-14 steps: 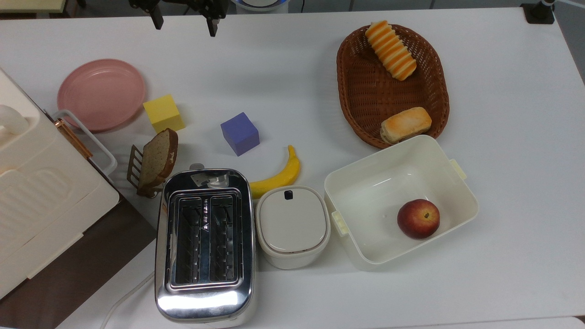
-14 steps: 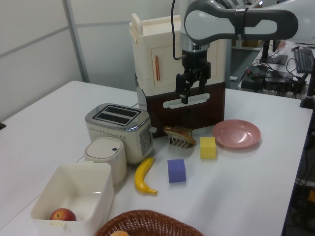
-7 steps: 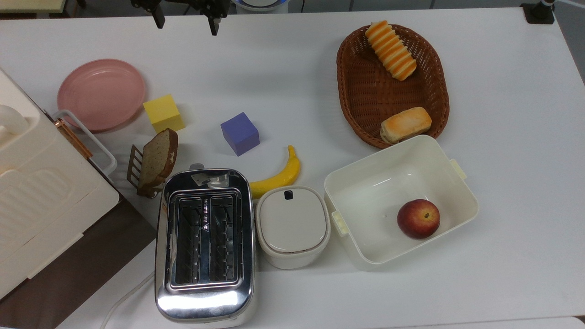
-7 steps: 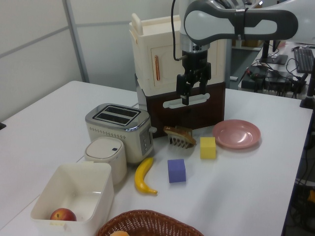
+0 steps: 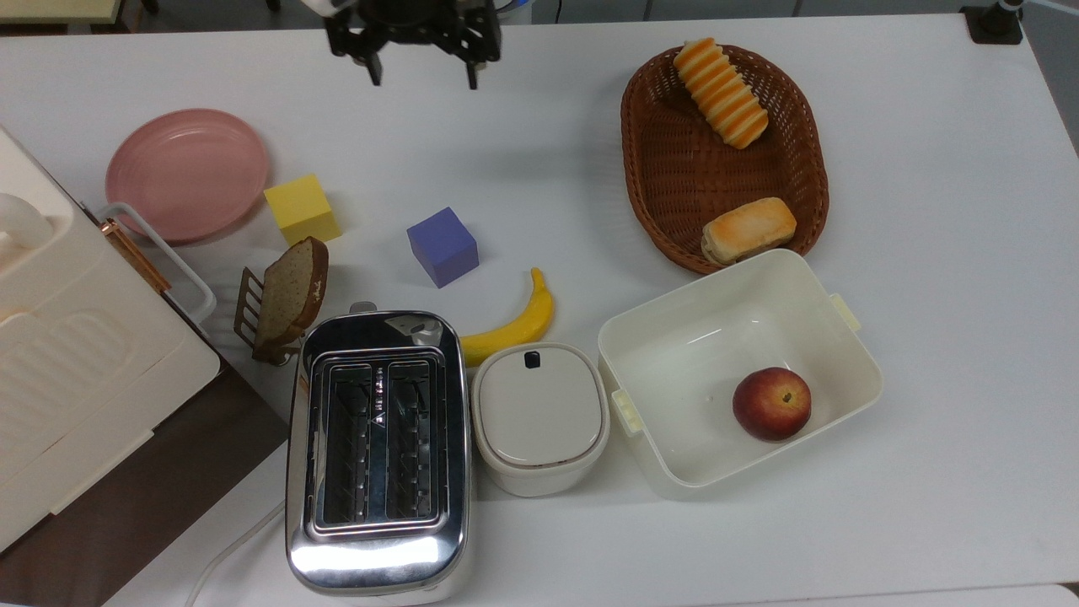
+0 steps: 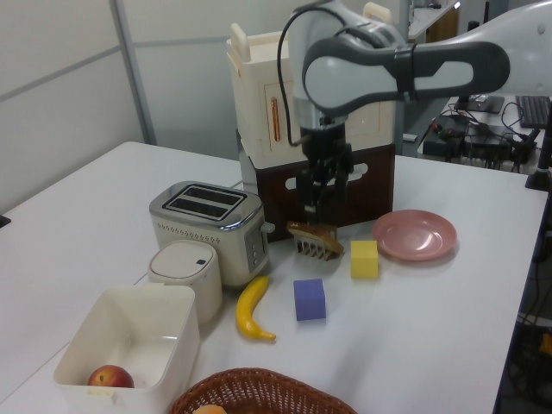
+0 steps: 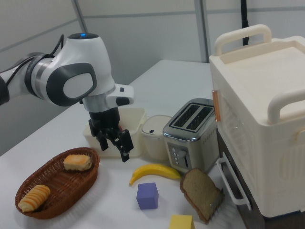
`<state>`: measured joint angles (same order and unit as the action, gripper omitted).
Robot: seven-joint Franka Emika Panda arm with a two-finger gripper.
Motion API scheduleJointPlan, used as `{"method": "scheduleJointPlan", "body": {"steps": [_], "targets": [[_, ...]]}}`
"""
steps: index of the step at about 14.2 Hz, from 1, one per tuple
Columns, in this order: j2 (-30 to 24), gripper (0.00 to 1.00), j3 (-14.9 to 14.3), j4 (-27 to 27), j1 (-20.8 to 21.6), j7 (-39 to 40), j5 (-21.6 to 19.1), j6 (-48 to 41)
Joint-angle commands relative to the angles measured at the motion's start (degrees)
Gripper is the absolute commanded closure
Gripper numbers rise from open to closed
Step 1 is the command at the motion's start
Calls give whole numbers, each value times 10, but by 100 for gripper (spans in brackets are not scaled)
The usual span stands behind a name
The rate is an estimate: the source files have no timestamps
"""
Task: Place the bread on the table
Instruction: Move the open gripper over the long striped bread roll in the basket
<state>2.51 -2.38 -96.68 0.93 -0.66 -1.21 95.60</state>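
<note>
The bread [image 5: 721, 93], a long ridged loaf with orange and cream stripes, lies at the far end of a brown wicker basket [image 5: 666, 185] on the white table [image 5: 927, 211]. The right view has the bread [image 7: 33, 198] at the near end of the basket [image 7: 57, 191]. My gripper [image 5: 421, 74] hangs open and empty above the table's far edge, well off to the top view's left of the basket. In the right view the gripper [image 7: 114, 149] hovers just beyond the basket's rim. In the left view the gripper [image 6: 317, 200] hangs above the toast rack.
A short golden bun [image 5: 748, 229] shares the basket. Nearby are a cream bin [image 5: 843, 337] holding an apple [image 5: 771, 403], a banana [image 5: 514, 324], a purple cube [image 5: 442, 246], a yellow cube [image 5: 302, 208], a pink plate [image 5: 187, 173], a toast slice [image 5: 291, 291], a toaster [image 5: 378, 451] and a lidded container [image 5: 539, 417].
The gripper has swung toward the top view's right, closer to the basket, and sits lower in the left view. Its fingers stay open. Nothing on the table has moved.
</note>
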Motion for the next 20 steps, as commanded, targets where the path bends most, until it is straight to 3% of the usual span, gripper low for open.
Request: {"method": "scheduleJointPlan", "body": {"steps": [1, 2, 4, 6, 8, 10, 12, 14, 20], "targets": [[-9, 0, 71, -60, -25, -34, -5, 72], [-11, 0, 103, -84, -25, -65, 3, 118], [-11, 0, 154, -87, -24, -134, 42, 128], [-12, 0, 201, -89, -22, -170, 50, 121], [-15, 0, 224, -95, -5, -178, 50, 98], [-15, 0, 224, -101, 33, -179, 51, 89], [-19, 0, 191, -123, 82, -178, 51, 91], [-18, 0, 90, -139, 193, -173, 51, 90], [-5, 0, 7, -171, 309, -150, 52, 97]]}}
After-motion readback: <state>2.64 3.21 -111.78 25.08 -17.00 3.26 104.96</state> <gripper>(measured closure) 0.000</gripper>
